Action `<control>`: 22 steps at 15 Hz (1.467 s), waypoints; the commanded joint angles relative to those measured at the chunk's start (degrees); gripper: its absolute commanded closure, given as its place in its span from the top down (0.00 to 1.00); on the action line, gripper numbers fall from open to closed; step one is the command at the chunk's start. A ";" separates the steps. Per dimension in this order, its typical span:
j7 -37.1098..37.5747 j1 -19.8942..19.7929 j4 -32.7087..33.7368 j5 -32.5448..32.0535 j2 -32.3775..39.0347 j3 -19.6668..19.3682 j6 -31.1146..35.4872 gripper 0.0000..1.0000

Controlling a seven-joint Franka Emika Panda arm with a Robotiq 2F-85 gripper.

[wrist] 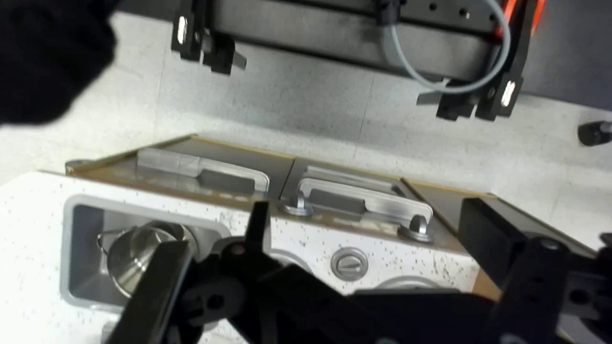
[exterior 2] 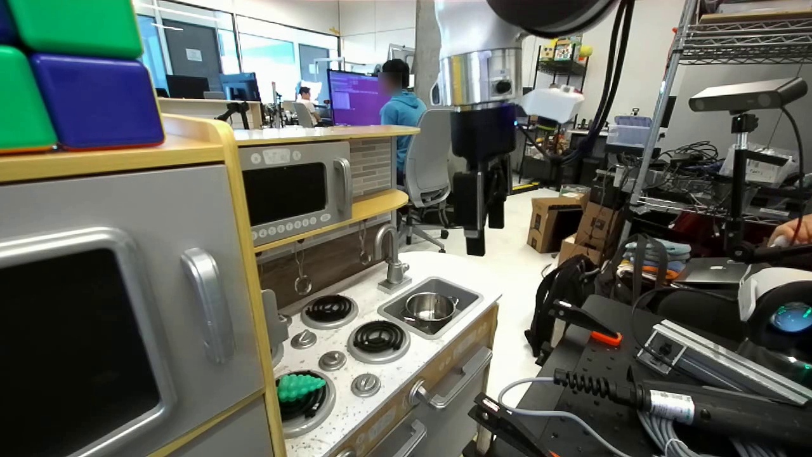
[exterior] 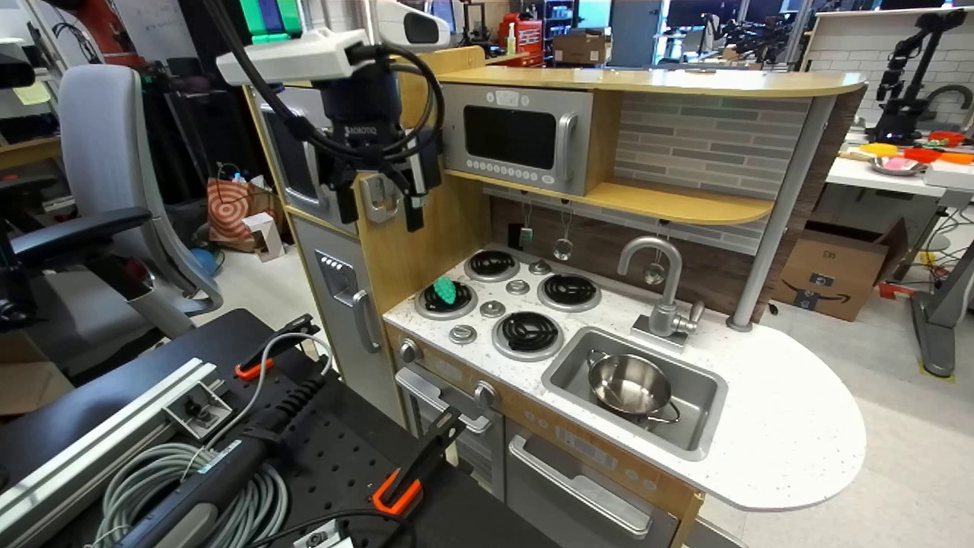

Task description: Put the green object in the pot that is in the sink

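Observation:
The green object (exterior: 445, 291) is bright green, bumpy and roundish. It lies on a black burner beside the tall cabinet, and also shows in an exterior view (exterior 2: 298, 387). It is out of sight in the wrist view. The shiny silver pot (exterior: 630, 386) stands in the grey sink (exterior: 704, 399). Pot (exterior 2: 431, 307) and sink (exterior 2: 468, 299) show in an exterior view, and the wrist view shows pot (wrist: 131, 260) and sink (wrist: 83, 248). My gripper (exterior: 382, 217) is open and empty, high above the countertop; its fingers are wide apart in the wrist view (wrist: 344, 239).
A curved faucet (exterior: 666, 281) stands behind the sink. A toy microwave (exterior: 517, 137) and a yellow shelf (exterior: 685, 202) overhang the counter's back. A tall cabinet (exterior: 426, 251) rises beside the burners. A black table (exterior: 342, 457) with cables and clamps stands in front.

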 commanded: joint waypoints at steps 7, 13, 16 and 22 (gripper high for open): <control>-7.88 0.91 0.62 -1.05 12.58 -0.59 33.97 1.00; -19.44 -1.52 1.16 2.88 13.26 2.88 29.73 1.00; -31.50 -4.14 4.77 6.06 15.76 6.01 27.85 1.00; -41.40 -2.51 8.04 5.05 16.62 4.44 23.56 1.00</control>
